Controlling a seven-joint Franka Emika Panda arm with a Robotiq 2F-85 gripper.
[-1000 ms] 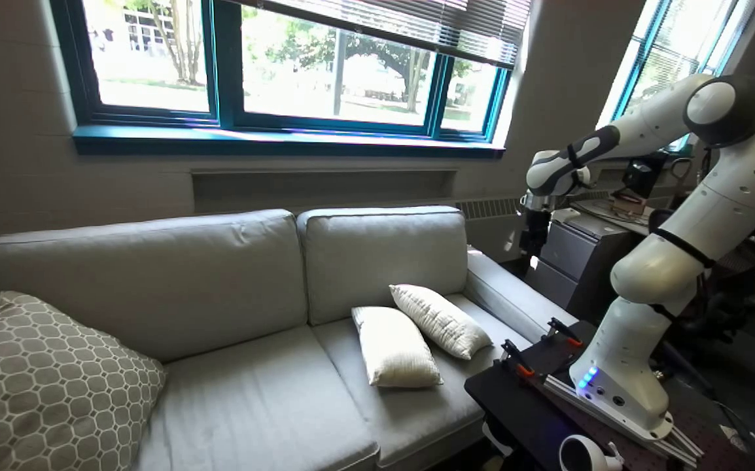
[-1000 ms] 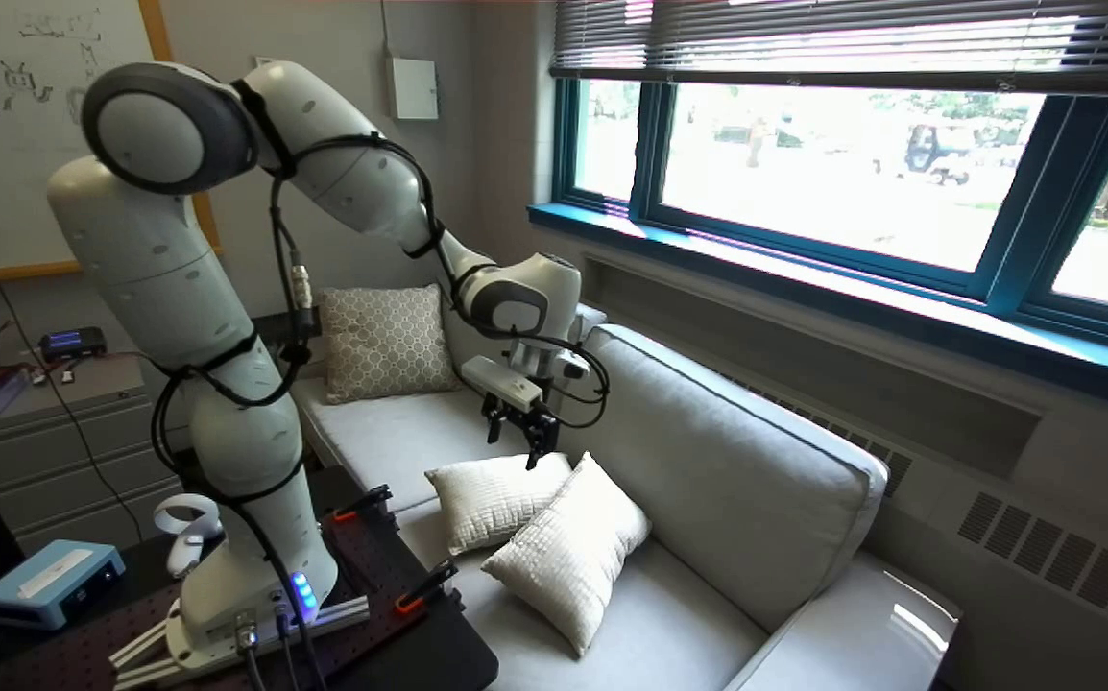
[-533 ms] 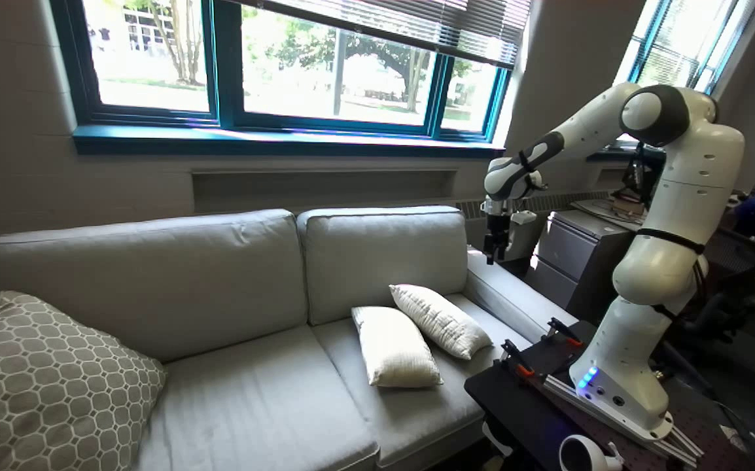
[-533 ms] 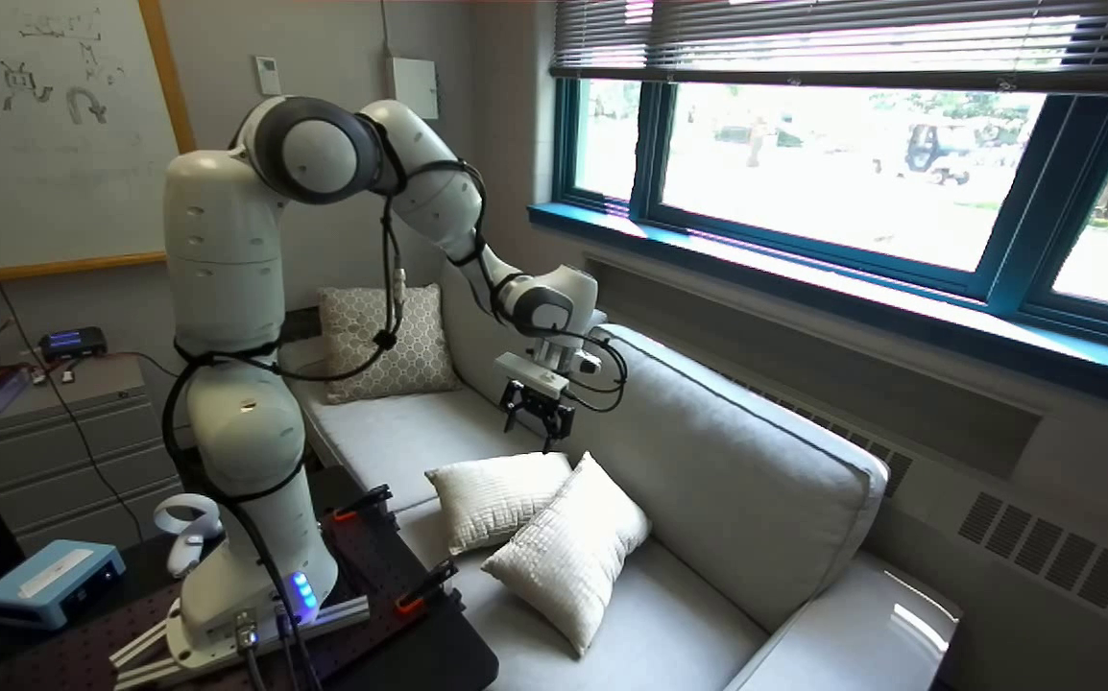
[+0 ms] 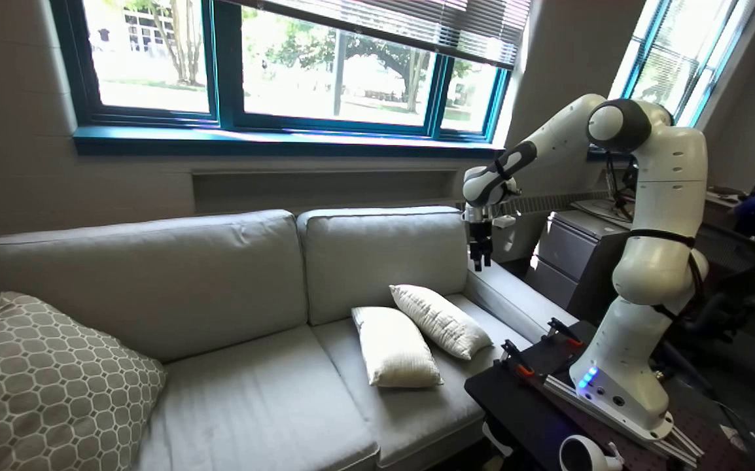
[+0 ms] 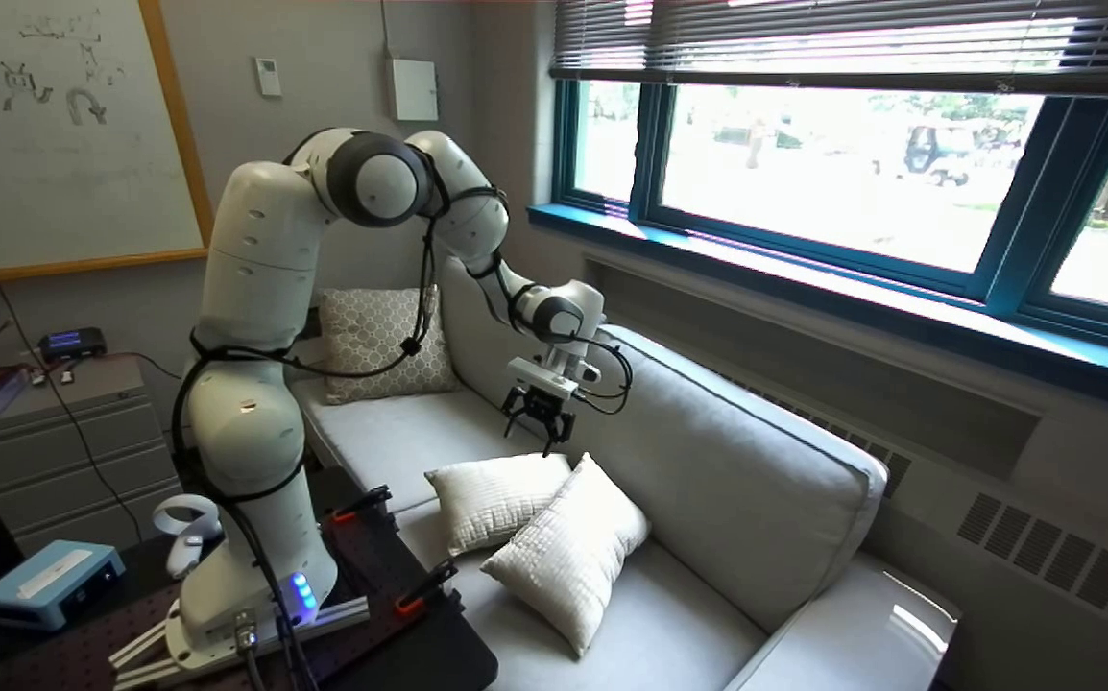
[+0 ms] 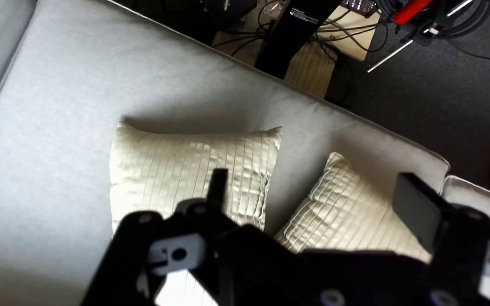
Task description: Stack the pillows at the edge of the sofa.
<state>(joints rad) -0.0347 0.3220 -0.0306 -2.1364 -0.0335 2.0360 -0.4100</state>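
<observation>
Two small white pillows lie side by side on the sofa [image 5: 246, 399]. The pillow by the sofa arm [image 5: 441, 320] shows in an exterior view and in the wrist view [image 7: 173, 170]. The pillow nearer the sofa's middle [image 5: 396, 348] also shows in the wrist view [image 7: 355, 212]. The two lie at an angle, with a narrowing gap between them; I cannot tell whether they touch. My gripper [image 6: 528, 443] is open and empty, above the pillows near the back cushion. In the wrist view its fingers [image 7: 417, 208] stand wide apart and hide the pillows' lower parts.
A larger patterned cushion [image 5: 57, 386] sits at the sofa's far end. The padded sofa arm [image 5: 515, 294] bounds the seat near the pillows. The back cushion [image 5: 384, 255] rises behind them. The black robot table with clamps [image 6: 434, 585] stands against the seat front.
The arm has swung over the sofa. My gripper has moved left and slightly down in an exterior view, to above the pillows. The pillows have not moved.
</observation>
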